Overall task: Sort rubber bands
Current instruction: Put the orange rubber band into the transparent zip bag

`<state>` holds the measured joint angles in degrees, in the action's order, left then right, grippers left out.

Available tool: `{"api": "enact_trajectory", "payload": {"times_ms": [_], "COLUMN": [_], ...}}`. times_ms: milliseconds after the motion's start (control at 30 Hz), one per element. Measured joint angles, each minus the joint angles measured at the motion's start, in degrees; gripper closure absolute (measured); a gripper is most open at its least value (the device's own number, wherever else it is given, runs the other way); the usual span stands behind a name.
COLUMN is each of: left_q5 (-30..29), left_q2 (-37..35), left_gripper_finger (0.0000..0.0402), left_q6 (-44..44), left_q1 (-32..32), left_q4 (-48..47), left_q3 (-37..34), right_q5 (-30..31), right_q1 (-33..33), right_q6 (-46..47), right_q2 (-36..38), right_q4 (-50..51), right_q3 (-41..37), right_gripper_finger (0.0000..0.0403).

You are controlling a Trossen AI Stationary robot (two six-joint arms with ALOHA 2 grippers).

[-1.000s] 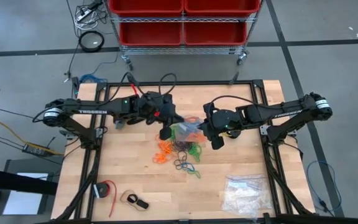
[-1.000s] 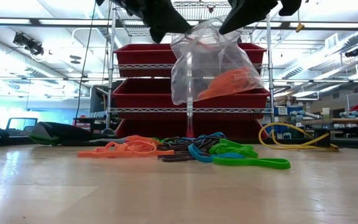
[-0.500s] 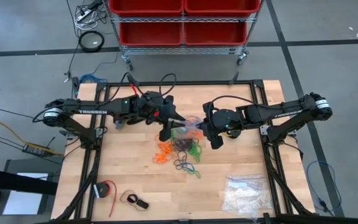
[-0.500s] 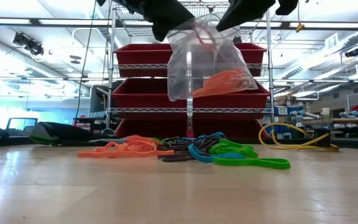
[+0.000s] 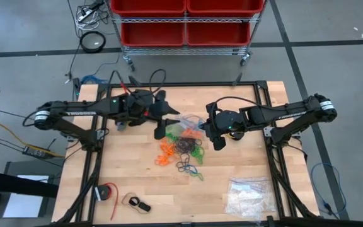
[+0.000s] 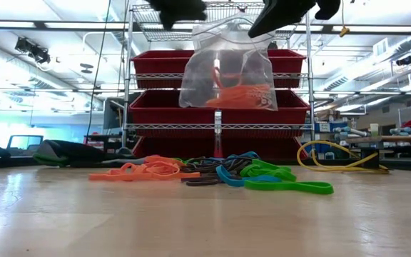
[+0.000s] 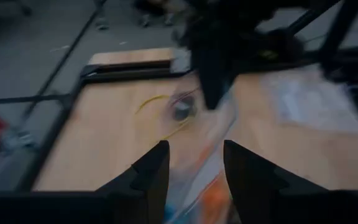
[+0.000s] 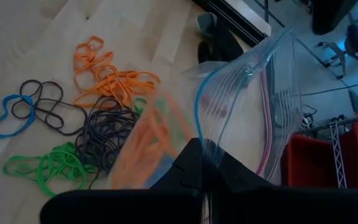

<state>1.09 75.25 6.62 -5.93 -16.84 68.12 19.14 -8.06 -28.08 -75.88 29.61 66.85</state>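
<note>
- The right tool [image 5: 218, 142] hangs above the middle of the wooden surface [image 5: 131, 170], its fingers pressed together on the rim of a clear zip bag [image 6: 227, 68].
- The zip bag dangles in the air from that pinch, mouth up, well clear of the surface; orange rubber bands [image 6: 245, 95] lie bunched in its bottom.
- In the right wrist view the bag's blue-edged opening [image 8: 247, 81] gapes just past the right tool's dark fingers [image 8: 191, 165].
- The left tool [image 5: 159, 131] sits just beside the bag on the left arm's side, its two fingers [image 7: 151, 171] spread apart with nothing between them; the bag shows blurred just beyond them.
- The loose rubber bands [image 5: 181, 151] lie in a pile on the surface under and in front of the bag: orange ones [image 6: 145, 170] toward the left arm, black ones [image 8: 107, 134] in the middle, green ones [image 6: 284, 182] and a blue one [image 8: 2, 121] toward the right arm's side and the front.
- A stack of empty clear zip bags lies flat near the front right corner of the surface, well apart from the pile.
</note>
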Motion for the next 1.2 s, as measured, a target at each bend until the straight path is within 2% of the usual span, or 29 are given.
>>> {"api": "enact_trajectory", "payload": {"times_ms": [133,233,367,467,533,667,900,1100,1200], "left_q5": [-5.84,-6.95,-8.45,-8.79,-8.73,-8.7,-5.02,-2.45,-2.3], "left_q2": [-5.03,-9.36,-12.11,-12.72,-12.9,-12.7,-12.59,-11.43,-9.44], "left_gripper_finger": [0.0243,0.0243,0.0243,0.0243,0.0243,0.0243,0.0243,0.0243,0.0243], "left_q6": [2.13,2.2,1.66,-0.95,-2.62,-4.13,-7.45,-8.8,-8.74], "left_q1": [0.52,0.85,0.85,0.85,0.85,0.85,0.85,0.85,0.85], "left_q4": [-2.58,-3.99,-14.58,-20.61,-20.6,-13.0,15.75,35.43,38.92], "left_q3": [-0.09,0.1,-0.2,-3.62,-8.51,-21.72,-44.58,-55.24,-56.33], "right_q5": [-0.04,-0.03,-0.02,-0.04,-0.04,-0.05,-0.24,-0.24,-0.23], "right_q1": [-0.34,-0.33,-0.31,-0.33,-0.33,-0.31,-0.35,-0.35,-0.35], "right_q6": [0.0,0.02,0.49,0.58,0.61,0.86,1.09,1.11,1.11], "right_q2": [0.0,0.0,0.0,0.0,0.0,0.02,0.02,0.04,0.04], "right_q4": [0.02,0.02,-0.12,-0.22,-0.34,-0.38,-0.39,-0.6,-1.33], "right_q3": [0.0,0.0,0.0,0.0,0.0,0.0,0.0,0.0,0.0], "right_gripper_finger": [0.0403,0.0403,0.0403,0.0403,0.0403,0.0403,0.0403,0.0403,0.0403]}}
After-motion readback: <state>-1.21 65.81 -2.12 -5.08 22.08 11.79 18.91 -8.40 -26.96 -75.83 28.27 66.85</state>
